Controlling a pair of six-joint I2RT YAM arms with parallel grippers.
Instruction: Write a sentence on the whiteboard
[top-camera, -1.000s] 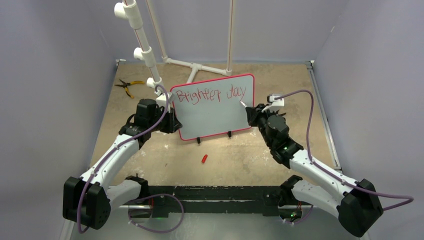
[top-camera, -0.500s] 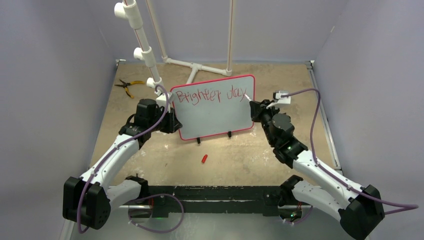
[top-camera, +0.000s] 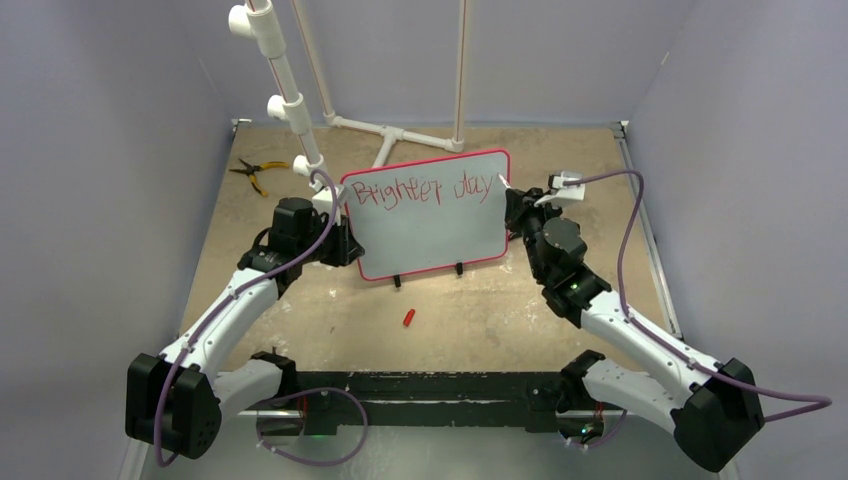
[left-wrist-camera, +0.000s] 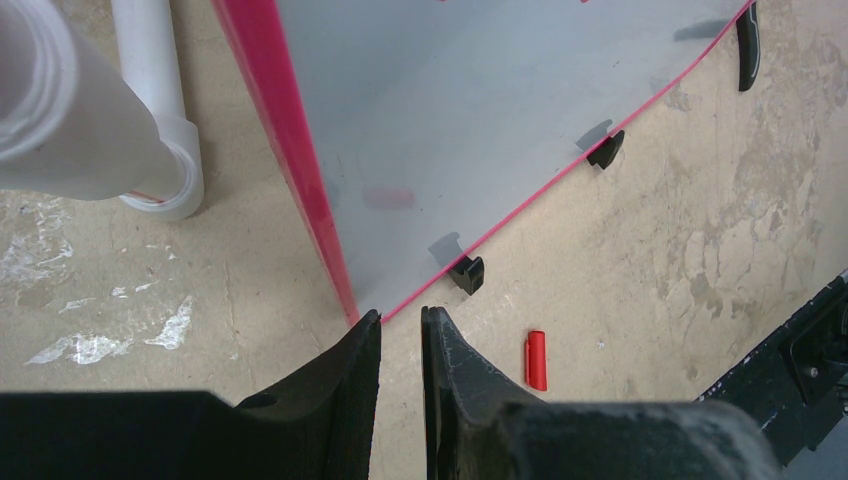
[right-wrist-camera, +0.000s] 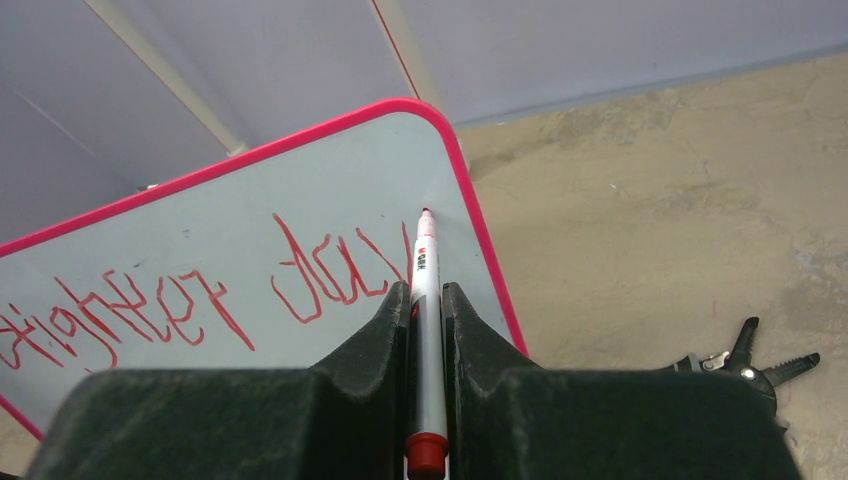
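Note:
The whiteboard (top-camera: 430, 238) stands on two black feet in the middle of the table, red-framed. One row of the sentence (top-camera: 422, 189) in red reads "Brighter day". My left gripper (top-camera: 344, 244) is at the board's lower left corner (left-wrist-camera: 350, 290), its jaws a narrow gap apart with the corner at their tips (left-wrist-camera: 400, 315). My right gripper (top-camera: 516, 205) is shut on a white marker (right-wrist-camera: 424, 262) with a red end. The marker's tip is at the board (right-wrist-camera: 200, 230) just right of the last letter (right-wrist-camera: 385, 262), near the top right corner. Whether the tip touches is unclear.
A small red cap (top-camera: 408, 318) lies on the table in front of the board, also in the left wrist view (left-wrist-camera: 536, 360). A white pipe frame (top-camera: 285, 95) rises behind the board's left side. Yellow-handled pliers (top-camera: 256, 172) lie at the back left.
My right gripper has carried the marker up and to the right, from the last letter toward the board's top right corner. The left gripper and the board have not moved.

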